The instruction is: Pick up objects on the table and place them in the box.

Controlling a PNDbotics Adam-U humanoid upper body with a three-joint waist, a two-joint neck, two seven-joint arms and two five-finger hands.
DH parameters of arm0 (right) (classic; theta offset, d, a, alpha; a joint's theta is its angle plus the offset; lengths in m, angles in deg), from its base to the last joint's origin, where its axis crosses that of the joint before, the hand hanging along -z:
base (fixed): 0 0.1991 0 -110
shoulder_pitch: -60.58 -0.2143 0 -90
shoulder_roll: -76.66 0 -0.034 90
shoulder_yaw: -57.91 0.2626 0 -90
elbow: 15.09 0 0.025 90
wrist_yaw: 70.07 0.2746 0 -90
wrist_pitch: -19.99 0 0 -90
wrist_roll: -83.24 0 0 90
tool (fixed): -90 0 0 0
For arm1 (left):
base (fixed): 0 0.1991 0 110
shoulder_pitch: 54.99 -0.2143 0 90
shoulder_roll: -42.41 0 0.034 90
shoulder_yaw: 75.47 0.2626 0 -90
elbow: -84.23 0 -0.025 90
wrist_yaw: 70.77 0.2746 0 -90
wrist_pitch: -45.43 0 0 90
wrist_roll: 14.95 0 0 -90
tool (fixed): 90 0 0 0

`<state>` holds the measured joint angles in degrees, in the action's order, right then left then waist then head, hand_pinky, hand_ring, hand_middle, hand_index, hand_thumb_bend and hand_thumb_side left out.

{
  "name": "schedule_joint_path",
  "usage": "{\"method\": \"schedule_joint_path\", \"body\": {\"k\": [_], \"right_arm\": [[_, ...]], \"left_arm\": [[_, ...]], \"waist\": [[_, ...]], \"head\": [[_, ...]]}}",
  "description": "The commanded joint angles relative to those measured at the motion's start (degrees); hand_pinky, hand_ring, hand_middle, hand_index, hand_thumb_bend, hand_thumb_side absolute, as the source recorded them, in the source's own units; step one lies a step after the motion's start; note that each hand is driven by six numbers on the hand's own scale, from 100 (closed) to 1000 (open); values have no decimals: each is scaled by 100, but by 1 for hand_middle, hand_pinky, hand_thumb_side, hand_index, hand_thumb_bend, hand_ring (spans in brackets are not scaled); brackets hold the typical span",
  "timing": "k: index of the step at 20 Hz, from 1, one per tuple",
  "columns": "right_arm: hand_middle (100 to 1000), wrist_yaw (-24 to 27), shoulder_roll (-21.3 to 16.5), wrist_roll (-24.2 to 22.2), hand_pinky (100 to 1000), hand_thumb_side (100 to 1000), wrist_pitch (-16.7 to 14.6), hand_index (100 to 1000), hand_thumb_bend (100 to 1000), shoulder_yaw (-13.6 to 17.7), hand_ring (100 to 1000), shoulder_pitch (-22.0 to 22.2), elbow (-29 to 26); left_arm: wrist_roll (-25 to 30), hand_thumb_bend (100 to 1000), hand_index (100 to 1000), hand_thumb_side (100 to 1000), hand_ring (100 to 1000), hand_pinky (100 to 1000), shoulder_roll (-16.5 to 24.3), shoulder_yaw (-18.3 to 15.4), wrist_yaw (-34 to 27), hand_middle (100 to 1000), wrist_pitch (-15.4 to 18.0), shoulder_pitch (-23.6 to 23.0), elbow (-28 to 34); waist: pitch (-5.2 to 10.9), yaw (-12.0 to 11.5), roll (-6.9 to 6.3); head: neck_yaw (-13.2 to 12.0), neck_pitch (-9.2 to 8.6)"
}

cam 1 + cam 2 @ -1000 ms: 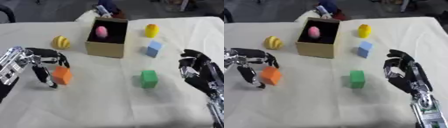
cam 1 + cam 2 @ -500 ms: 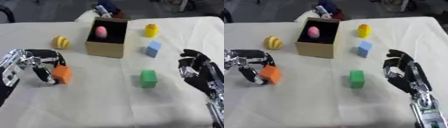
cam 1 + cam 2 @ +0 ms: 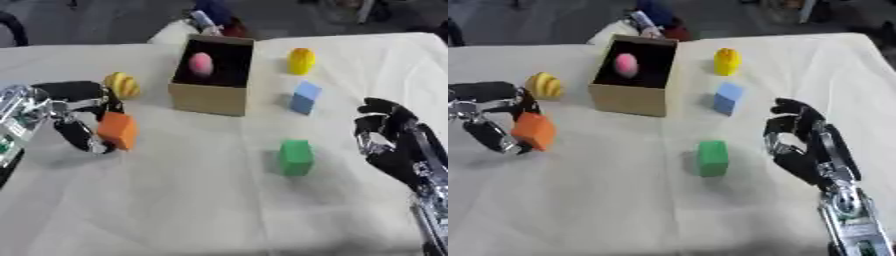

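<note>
Left hand (image 3: 77,116) pinches orange cube (image 3: 118,130), near table's (image 3: 175,200) left edge.

- table (image 3: 175,210): covered in off-white cloth, matt, a few soft creases
- box (image 3: 210,99) at 12 o'clock: plain brown cardboard, dull
- orange block (image 3: 118,131): smooth, matt
- left hand (image 3: 74,112): black plastic-looking with shiny silver metal bits

Orange block (image 3: 118,130) in black-silver left hand (image 3: 77,112). Yellow striped ball (image 3: 122,85) just beyond hand. Tan box (image 3: 210,98), pink egg (image 3: 201,63) inside. Green block (image 3: 296,157), blue block (image 3: 304,97), yellow piece (image 3: 301,60). Cream cloth (image 3: 175,200).
</note>
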<state>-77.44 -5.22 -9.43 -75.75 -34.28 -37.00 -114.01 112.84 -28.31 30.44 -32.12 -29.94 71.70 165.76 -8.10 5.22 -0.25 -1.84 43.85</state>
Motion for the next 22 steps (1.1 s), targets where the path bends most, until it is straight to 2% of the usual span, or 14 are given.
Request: {"method": "schedule_joint_path", "body": {"k": [1,6,11,17,21,22], "right_arm": [[702,43,-81,7,698,184,4,812,100,2,686,-41,-56],[702,53,-83,-28,698,183,3,812,100,-33,686,-20,-46],[702,76,-65,-93,698,185,-4,812,100,-101,686,-44,-35],[702,101,-49,-169,698,188,-12,812,100,-180,686,-72,-25],[702,112,-30,-219,698,190,-19,812,100,-226,686,-85,-20],[702,114,-25,-226,698,190,-20,812,100,-231,686,-87,-19]], "left_arm": [[-32,383,580,191,504,596,161,-176,-59,466,-108,376,271],[-359,418,591,203,514,610,-496,-170,443,476,-155,1100,-265],[-1052,465,627,240,540,643,-1378,-226,1564,504,-29,1777,-1179],[-2210,531,665,319,567,670,-2144,-665,2686,535,-298,2108,-2567],[-2774,615,764,396,658,728,-2385,-910,3051,654,-568,2233,-3124],[-2856,615,764,396,658,728,-2409,-932,3095,654,-604,2245,-3186]], "waist": [[156,-4,-32],[185,12,-11],[197,136,-4],[171,307,-6],[145,418,-1],[142,437,1]], "head": [[16,26],[48,26],[10,26],[23,26],[-10,26],[-17,26]]}}
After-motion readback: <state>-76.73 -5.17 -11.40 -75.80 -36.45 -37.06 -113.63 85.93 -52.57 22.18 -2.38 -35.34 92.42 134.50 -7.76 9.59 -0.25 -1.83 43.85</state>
